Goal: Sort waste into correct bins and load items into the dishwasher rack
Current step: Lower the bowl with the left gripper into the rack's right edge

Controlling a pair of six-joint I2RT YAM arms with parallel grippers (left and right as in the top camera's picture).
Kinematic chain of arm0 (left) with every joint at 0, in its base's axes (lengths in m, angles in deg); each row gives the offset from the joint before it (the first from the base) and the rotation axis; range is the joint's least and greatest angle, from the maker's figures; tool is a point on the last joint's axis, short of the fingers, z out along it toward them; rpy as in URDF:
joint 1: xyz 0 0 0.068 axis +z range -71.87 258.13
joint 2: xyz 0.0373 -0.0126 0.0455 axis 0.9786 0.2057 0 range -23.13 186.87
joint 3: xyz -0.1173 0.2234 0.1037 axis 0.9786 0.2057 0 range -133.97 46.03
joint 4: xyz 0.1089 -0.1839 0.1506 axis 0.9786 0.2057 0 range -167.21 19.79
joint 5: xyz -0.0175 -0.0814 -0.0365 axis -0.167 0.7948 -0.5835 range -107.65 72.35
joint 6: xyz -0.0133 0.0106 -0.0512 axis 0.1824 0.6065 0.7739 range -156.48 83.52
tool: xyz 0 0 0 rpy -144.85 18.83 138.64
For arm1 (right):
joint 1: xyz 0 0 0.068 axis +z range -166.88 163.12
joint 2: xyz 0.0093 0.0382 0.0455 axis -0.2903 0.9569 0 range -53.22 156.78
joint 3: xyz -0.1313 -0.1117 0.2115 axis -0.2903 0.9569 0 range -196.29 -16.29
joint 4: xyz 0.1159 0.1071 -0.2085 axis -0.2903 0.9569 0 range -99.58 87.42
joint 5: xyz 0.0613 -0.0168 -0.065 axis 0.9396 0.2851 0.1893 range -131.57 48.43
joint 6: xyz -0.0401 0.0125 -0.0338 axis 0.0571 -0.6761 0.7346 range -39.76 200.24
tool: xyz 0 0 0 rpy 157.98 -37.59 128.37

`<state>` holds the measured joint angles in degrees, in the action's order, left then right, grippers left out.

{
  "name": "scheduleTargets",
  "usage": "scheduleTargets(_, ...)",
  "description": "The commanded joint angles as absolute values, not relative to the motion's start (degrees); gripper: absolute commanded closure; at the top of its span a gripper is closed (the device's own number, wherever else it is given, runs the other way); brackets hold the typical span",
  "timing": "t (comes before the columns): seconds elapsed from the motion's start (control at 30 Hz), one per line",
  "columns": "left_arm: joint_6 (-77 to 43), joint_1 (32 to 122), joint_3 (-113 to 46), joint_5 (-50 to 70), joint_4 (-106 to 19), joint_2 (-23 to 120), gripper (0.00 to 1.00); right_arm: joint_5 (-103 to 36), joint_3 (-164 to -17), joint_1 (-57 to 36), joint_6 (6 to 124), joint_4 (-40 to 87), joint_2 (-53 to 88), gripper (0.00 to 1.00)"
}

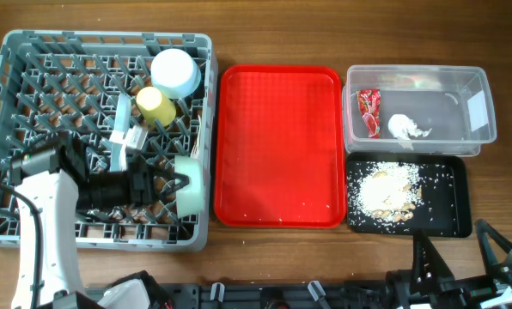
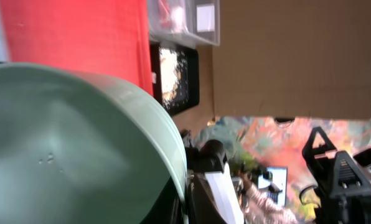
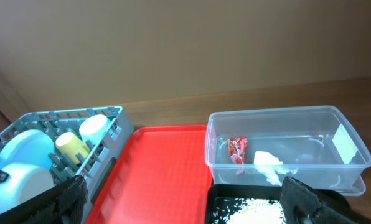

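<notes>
Brown wooden table (image 1: 282, 249), plain tan wall (image 3: 173, 43) behind.

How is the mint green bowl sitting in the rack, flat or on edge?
On its edge: overhead, the mint green bowl shows as a sliver by the right wall of the rack, gripped by the left pincer.

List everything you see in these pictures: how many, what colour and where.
dishwasher rack: one, grey, table's left
small bowl: one, pale blue, back of rack
cup: one, yellow, in rack, beside small bowl
plate: one, pale blue, on edge in rack
cutlery: count unclear, white, in rack
mint bowl: one, green, rack's right edge
serving tray: one, red, centre
tub: one, clear, back right
wrapper: one, red, in tub
tissue: one, white, in tub
black tray: one, in front of tub
food scraps: many, pale, in black tray
left tool: shut on mint bowl
right tool: open, empty, front right
</notes>
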<state>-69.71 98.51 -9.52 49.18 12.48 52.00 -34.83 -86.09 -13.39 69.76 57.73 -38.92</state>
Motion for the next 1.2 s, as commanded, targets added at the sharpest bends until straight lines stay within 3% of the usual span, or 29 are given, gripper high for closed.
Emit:
scheduleTargets(0.0, -72.3, 102.8, -4.8, 51.4, 10.1, 52.9, 0.96, -35.6, -85.9, -13.6, 69.1, 57.6, -39.6, 0.00)
scheduleTargets(0.43, -72.2, 109.2, -0.6, 49.7, 6.3, 57.1, 0.96, -35.6, -85.9, -13.6, 69.1, 57.6, -39.6, 0.00)
scheduleTargets(0.73, -83.0, 109.1, -0.6, 60.9, 15.3, 57.1, 0.96, -35.6, -85.9, -13.6, 69.1, 57.6, -39.6, 0.00)
scheduleTargets(1.17, -83.9, 109.1, 1.1, 63.5, 8.9, 57.3, 0.96, -35.6, -85.9, -13.6, 69.1, 57.6, -39.6, 0.00)
